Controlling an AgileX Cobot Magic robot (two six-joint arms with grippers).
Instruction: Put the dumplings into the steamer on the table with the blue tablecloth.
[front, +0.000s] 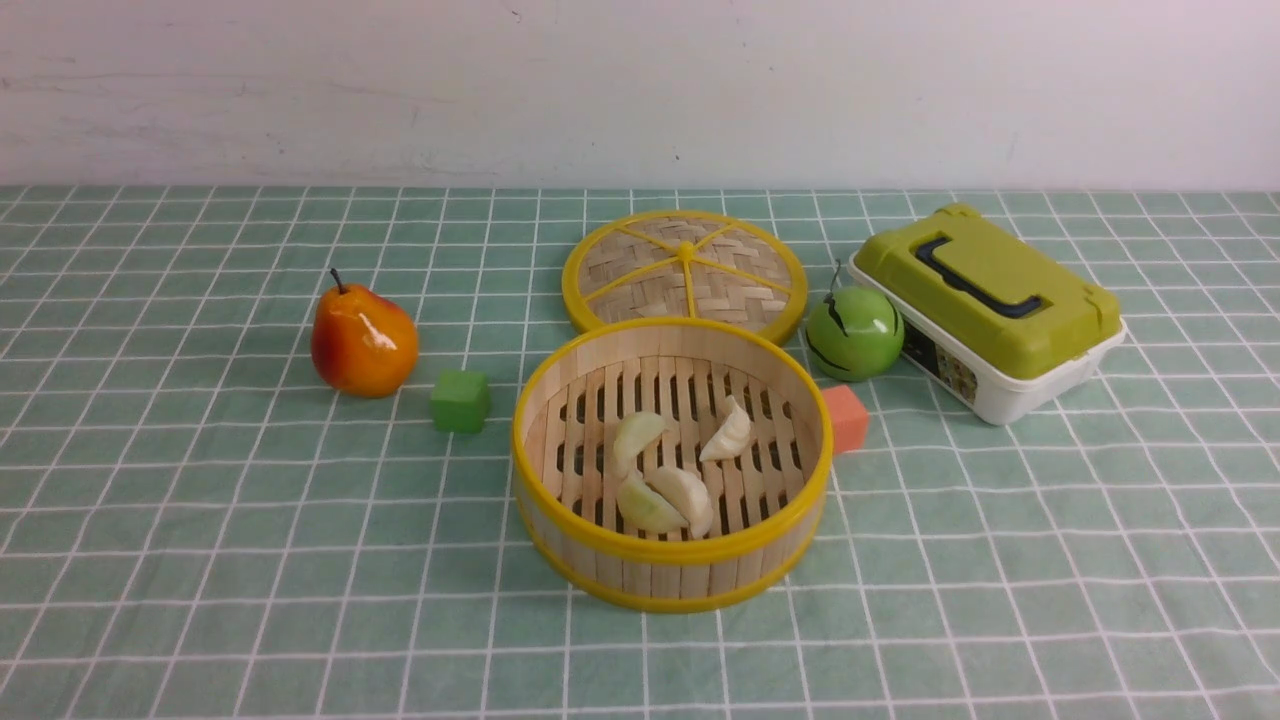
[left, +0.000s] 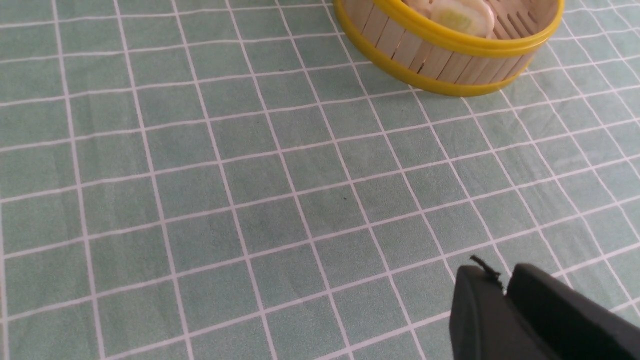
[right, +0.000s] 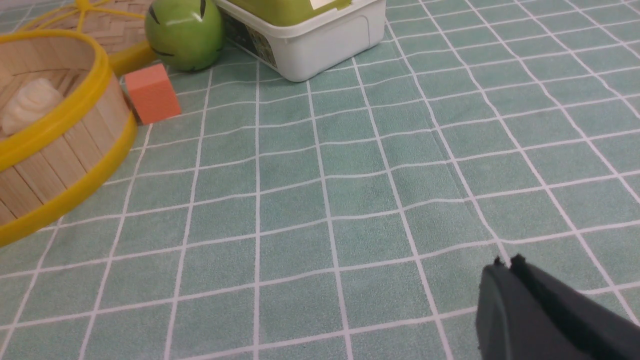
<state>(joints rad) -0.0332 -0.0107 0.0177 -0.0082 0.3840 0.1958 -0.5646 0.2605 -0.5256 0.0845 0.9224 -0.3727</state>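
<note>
The steamer (front: 670, 548), a round bamboo basket with yellow rims, stands mid-table on the teal grid cloth (front: 200, 520). Several pale dumplings (front: 688, 495) lie on its slatted floor. No arm shows in the front view. In the left wrist view my left gripper (left: 502, 275) hovers over bare cloth, short of the steamer (left: 450, 55), where one dumpling (left: 460, 17) peeks over the rim. Its fingers lie together with nothing between them. My right gripper (right: 506, 265) is shut and empty over the cloth, well off from the steamer (right: 55, 150) and a dumpling (right: 30, 102) inside it.
The woven lid (front: 685, 272) lies flat behind the steamer. A pear (front: 363, 342) and a green cube (front: 461, 401) sit to its left. An orange cube (front: 846, 418), a green apple (front: 854, 333) and a green-lidded white box (front: 990, 305) sit to its right.
</note>
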